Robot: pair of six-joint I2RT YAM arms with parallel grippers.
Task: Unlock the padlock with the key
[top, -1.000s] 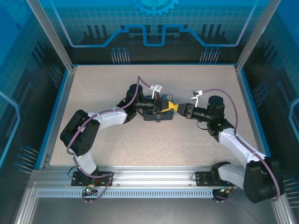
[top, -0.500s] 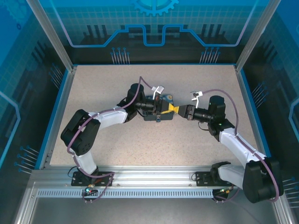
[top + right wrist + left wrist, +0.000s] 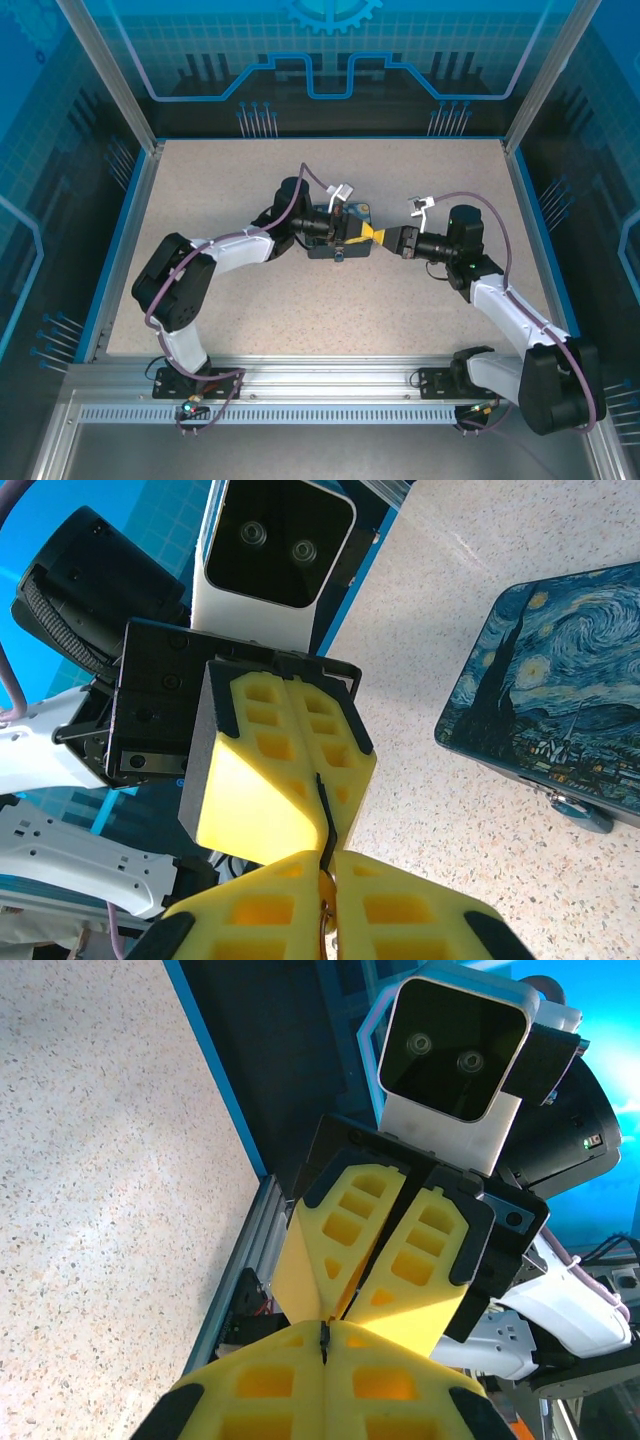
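1. The left gripper (image 3: 365, 232) and right gripper (image 3: 381, 237) meet tip to tip above the bench (image 3: 250, 300). Both have their jaws together, seemingly pinching the key (image 3: 322, 815); it looks like a handover.
2. The left should release only once the right's pinch is firm.
3. A tin box (image 3: 560, 710) lies flat just beside them.
4. The key shows only as a dark sliver. I cannot make out its blade or the keyhole.

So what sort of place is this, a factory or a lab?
Probably a lab test cell or demo booth: a speckled beige tabletop boxed in by aluminium frame posts and blue circuit-print panels, with two white-and-black robot arms bolted to a slotted metal rail.
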